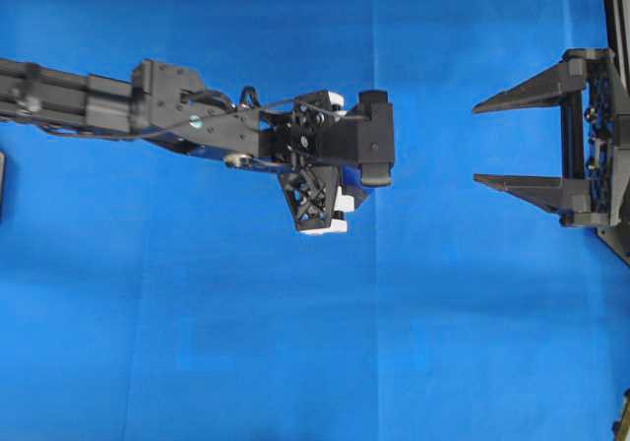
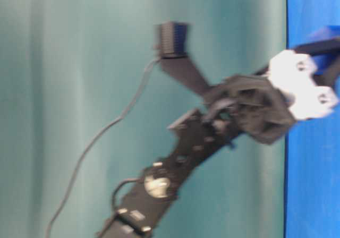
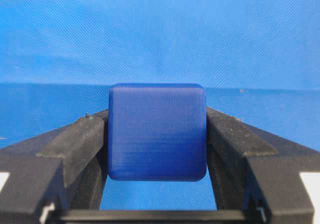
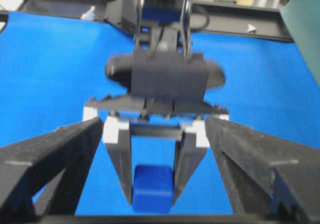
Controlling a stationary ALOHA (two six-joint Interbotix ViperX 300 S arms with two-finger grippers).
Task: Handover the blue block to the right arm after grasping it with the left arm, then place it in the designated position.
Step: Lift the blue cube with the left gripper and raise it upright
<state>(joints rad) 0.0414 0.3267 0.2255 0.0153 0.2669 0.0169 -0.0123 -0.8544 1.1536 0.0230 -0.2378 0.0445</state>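
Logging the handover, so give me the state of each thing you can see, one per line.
blue block: clamped between the left gripper's fingers, off the cloth.
left gripper: shut on the block, pointing down.
right gripper: open, empty, apart from the block.
blue cloth: flat.

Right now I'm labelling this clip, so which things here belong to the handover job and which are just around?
Part of the job:
- blue block, held in the left claw
- right claw, open, facing it

Just around:
- blue cloth
- grey cable
- teal backdrop
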